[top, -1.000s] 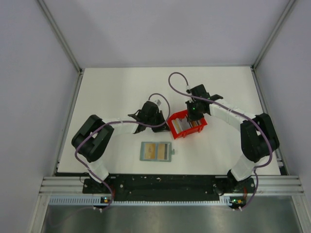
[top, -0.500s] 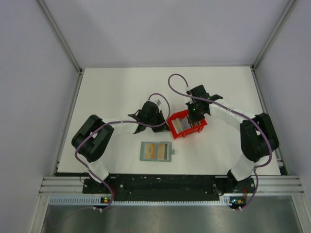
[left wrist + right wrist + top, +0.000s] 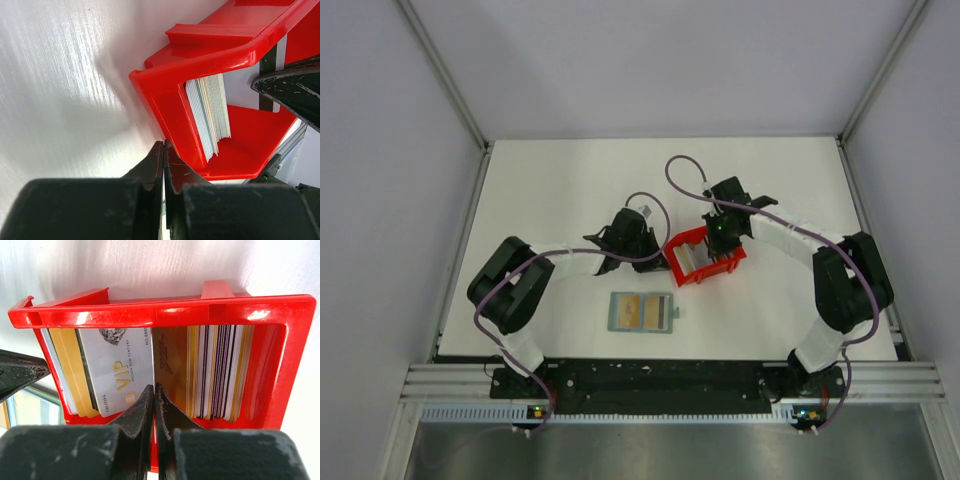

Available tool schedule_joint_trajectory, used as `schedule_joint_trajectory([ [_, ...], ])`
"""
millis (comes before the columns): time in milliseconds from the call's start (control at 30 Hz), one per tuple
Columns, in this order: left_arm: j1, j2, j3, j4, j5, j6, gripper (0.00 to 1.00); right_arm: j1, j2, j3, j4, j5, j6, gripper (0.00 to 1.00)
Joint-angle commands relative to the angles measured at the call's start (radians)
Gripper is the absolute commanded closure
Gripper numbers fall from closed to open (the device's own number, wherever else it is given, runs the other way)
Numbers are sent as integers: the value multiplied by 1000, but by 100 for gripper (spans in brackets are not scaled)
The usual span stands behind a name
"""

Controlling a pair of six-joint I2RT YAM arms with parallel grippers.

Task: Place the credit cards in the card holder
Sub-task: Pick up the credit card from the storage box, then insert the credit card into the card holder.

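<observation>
The credit cards (image 3: 117,365) stand in two leaning stacks inside a red bin (image 3: 705,257): a white VIP card faces up on the left stack, and a gold card (image 3: 170,360) fronts the right stack. My right gripper (image 3: 154,389) is shut, and its tips sit at the seam between the two stacks. The edge of the white VIP card shows between the jaws. My left gripper (image 3: 163,146) is shut and empty, with its tips against the bin's outer left wall (image 3: 172,117). The card holder (image 3: 642,312) lies open on the table nearer to me, with a tan card showing in it.
The white table (image 3: 560,190) has metal rails along its left and right edges. The red bin's rim (image 3: 165,310) encloses the cards on all sides. The left gripper's finger (image 3: 20,372) shows at the left of the right wrist view.
</observation>
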Motion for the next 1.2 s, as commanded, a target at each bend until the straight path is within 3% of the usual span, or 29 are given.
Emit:
schedule_joint_trajectory([
  [0,-4,-48,10,28,-6,11,99,-7,-41,18,5,-2,2,100],
  [167,-4,-116,0,-14,-71,49,88,-7,-129,52,8,12,23,100],
  [467,-3,-266,-32,-129,-216,90,43,-7,-244,23,23,-40,89,100],
  [600,5,-344,-64,-184,-326,83,26,-4,-307,-47,114,-165,193,100],
  [733,15,-444,-117,-239,-402,75,13,62,-362,-130,201,-179,286,100],
  [933,38,-584,-202,-357,-495,35,4,215,-362,-195,296,-129,378,100],
  [1167,68,-732,-344,-394,-474,-12,2,359,-351,-273,405,-75,485,100],
])
